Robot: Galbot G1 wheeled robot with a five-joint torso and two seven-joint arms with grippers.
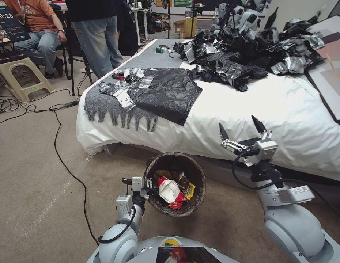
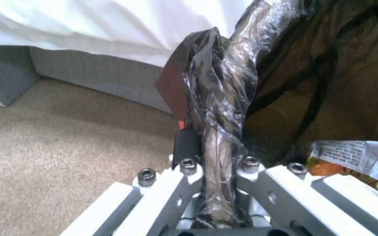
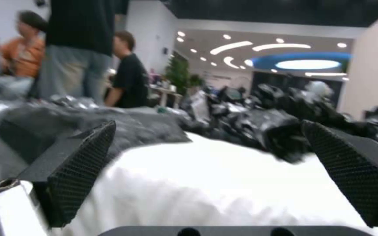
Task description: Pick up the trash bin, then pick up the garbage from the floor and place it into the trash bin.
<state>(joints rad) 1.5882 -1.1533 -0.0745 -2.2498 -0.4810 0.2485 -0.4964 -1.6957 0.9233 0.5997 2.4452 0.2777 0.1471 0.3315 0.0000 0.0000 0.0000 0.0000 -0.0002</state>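
Note:
The trash bin (image 1: 176, 160), round with a dark bag liner over its rim, hangs above the carpet beside the bed. My left gripper (image 1: 152, 190) is shut on the near-left part of that rim; the left wrist view shows the lined rim (image 2: 224, 108) clamped between the fingers. Garbage (image 1: 172, 190) lies inside the bin: a crushed red-and-white cup, yellow wrappers, a printed wrapper (image 2: 355, 155). My right gripper (image 1: 242, 132) is open and empty, raised at the bed's front edge, right of the bin. In the right wrist view its black textured fingertips (image 3: 82, 164) stand wide apart over the white sheet.
A bed (image 1: 272, 109) with a white sheet fills the space ahead, carrying big black plastic bags (image 1: 246, 51) and a grey fringed throw (image 1: 104, 102). Cables (image 1: 60, 146) run over the carpet at left. People and a stool (image 1: 16, 73) are at the far left.

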